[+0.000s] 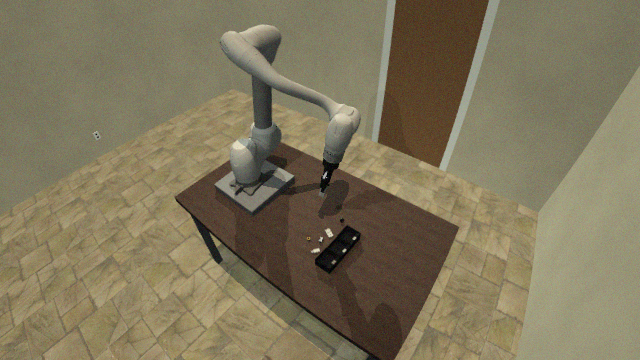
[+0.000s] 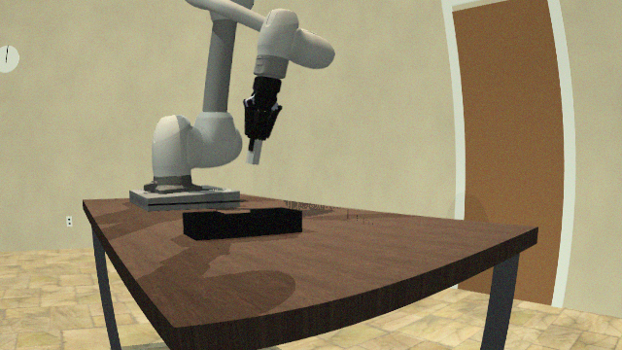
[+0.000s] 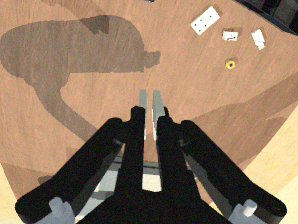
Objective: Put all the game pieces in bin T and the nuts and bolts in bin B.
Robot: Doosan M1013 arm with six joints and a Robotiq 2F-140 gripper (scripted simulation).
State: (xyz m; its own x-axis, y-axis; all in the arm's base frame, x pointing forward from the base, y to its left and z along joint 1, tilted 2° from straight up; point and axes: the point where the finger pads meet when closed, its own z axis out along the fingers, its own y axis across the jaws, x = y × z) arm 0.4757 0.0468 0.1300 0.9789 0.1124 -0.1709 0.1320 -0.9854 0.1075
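Note:
My gripper [image 1: 322,193] [image 2: 253,159] [image 3: 149,100] is shut and empty, high above the table on the robot-base side of the small things. A white domino [image 1: 328,232] [image 3: 205,20] with dark pips lies flat. Near it lie a small whitish piece [image 1: 321,239] [image 3: 230,35], another white piece [image 1: 315,250] [image 3: 258,39] and a yellow ring-like thing [image 1: 308,238] [image 3: 230,64], perhaps a nut. A small dark thing [image 1: 342,220] lies apart. The black bins [image 1: 322,266] [image 2: 243,225] [image 3: 268,18] stand joined in a row; their letters are unreadable and their insides too dark to judge.
The brown table [image 1: 400,240] [image 2: 364,262] [image 3: 175,45] carries the grey base plate [image 1: 252,207] [image 2: 185,201] under the arm. Shadows of the arm fall across the table. A brown door [image 1: 430,75] [image 2: 510,146] is in the wall behind.

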